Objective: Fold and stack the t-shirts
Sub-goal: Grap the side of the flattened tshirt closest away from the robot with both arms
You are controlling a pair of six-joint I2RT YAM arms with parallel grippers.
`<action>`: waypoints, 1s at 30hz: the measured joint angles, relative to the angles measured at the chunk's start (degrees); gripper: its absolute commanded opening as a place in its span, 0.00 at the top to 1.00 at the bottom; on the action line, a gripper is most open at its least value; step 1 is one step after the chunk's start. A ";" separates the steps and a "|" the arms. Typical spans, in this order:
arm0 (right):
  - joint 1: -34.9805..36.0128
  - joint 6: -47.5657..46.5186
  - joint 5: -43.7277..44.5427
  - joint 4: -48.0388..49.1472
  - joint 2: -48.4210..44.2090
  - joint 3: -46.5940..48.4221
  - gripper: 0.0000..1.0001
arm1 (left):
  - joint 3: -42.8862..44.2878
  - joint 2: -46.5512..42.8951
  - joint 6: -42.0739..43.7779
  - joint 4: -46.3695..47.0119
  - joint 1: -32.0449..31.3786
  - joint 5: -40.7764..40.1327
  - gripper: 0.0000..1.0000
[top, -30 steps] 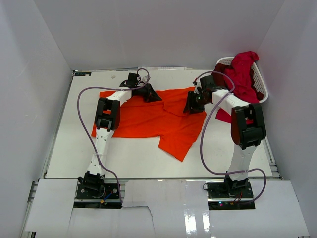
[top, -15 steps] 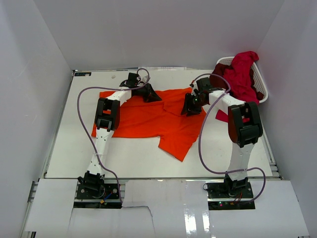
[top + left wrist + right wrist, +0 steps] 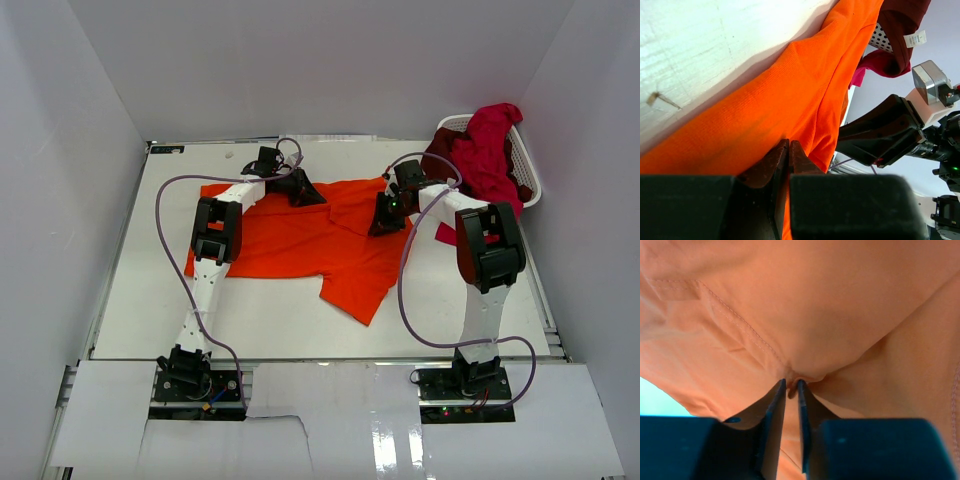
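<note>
I can read no words or numbers anywhere. The one label is a small white tag (image 3: 915, 38) on the maroon shirt (image 3: 900, 17), its print too tiny to make out.

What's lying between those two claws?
Just orange t-shirt cloth, seen from the top view; the left claw and right claw each pinch it.

A t-shirt (image 3: 300, 245) lies flat in the middle of the worktop (image 3: 150, 300). My left claw (image 3: 303, 190) is at its far edge, and my right claw (image 3: 383, 222) is at its right side. The basket (image 3: 535, 185) sits far right, with more t-shirts (image 3: 490, 150) in it.
</note>
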 measured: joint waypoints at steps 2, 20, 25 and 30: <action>0.00 0.15 0.07 0.07 0.00 0.00 0.89 | 0.00 0.00 0.02 -0.09 0.07 0.00 0.84; -0.13 -1.05 2.86 -3.48 -1.27 -0.37 0.92 | 0.00 0.00 0.50 -0.39 0.28 -0.02 0.83; -0.57 -1.81 3.61 -4.31 -2.34 -1.38 0.92 | 0.00 0.00 0.63 -0.48 0.31 -0.02 0.84; -1.64 -2.69 4.28 -5.49 -2.82 -2.36 0.92 | 0.11 0.00 0.76 -0.66 0.31 -0.04 0.83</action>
